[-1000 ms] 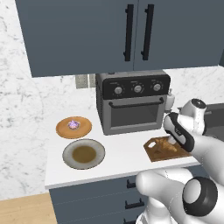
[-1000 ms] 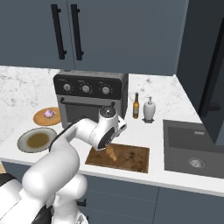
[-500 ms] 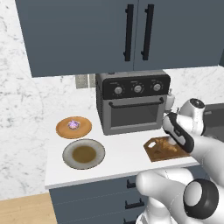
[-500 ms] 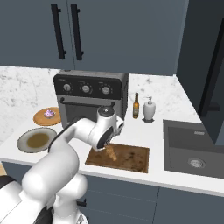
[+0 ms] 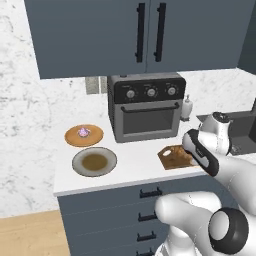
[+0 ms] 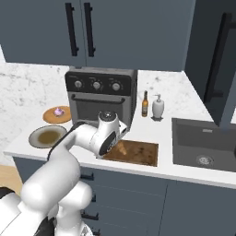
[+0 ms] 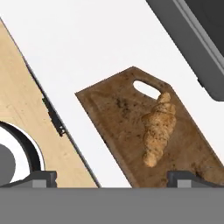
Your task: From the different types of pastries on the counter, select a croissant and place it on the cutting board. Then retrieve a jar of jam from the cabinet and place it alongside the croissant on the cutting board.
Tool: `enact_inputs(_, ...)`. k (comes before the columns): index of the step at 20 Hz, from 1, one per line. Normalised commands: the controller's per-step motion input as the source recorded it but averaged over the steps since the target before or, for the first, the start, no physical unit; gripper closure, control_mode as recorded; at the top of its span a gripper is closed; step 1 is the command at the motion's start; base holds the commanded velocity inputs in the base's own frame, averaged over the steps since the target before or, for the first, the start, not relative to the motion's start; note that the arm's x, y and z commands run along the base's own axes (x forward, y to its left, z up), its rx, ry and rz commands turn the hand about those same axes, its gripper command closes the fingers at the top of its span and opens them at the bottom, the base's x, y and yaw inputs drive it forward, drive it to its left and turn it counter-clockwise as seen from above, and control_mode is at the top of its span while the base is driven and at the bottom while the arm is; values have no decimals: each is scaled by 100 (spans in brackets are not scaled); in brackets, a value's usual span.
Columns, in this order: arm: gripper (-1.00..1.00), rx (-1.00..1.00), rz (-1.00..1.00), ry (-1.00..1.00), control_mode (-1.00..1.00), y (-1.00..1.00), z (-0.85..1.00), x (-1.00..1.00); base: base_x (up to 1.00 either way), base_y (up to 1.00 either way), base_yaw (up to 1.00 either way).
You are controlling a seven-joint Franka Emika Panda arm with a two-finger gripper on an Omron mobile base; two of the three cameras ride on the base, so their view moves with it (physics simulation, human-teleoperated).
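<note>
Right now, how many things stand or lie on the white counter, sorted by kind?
Round plates: 2, wooden with pink pastry, grey with brown filling
Brown wooden cutting board: 1
Golden croissant: 1
Black toaster oven: 1
Bottles: 2, brown glass, white pump
Total: 7

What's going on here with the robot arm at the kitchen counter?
The croissant already lies on the cutting board, near its handle hole. The gripper hangs above it, open and empty. The cabinet doors over the toaster oven are shut, so the jam is not fetched yet.
</note>
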Motion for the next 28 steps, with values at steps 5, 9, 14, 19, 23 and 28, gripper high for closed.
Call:
enact_inputs(5, -100, 0, 0, 0, 100, 0, 0, 0, -57, 0, 0)
enact_inputs(9, -100, 0, 0, 0, 100, 0, 0, 0, -13, 0, 0)
enact_inputs(14, -100, 0, 0, 0, 100, 0, 0, 0, -45, 0, 0)
enact_inputs(19, -100, 0, 0, 0, 100, 0, 0, 0, -35, -3, 0)
enact_inputs(23, -100, 0, 0, 0, 100, 0, 0, 0, -44, -2, 0)
enact_inputs(28, -100, 0, 0, 0, 100, 0, 0, 0, -15, -23, 0)
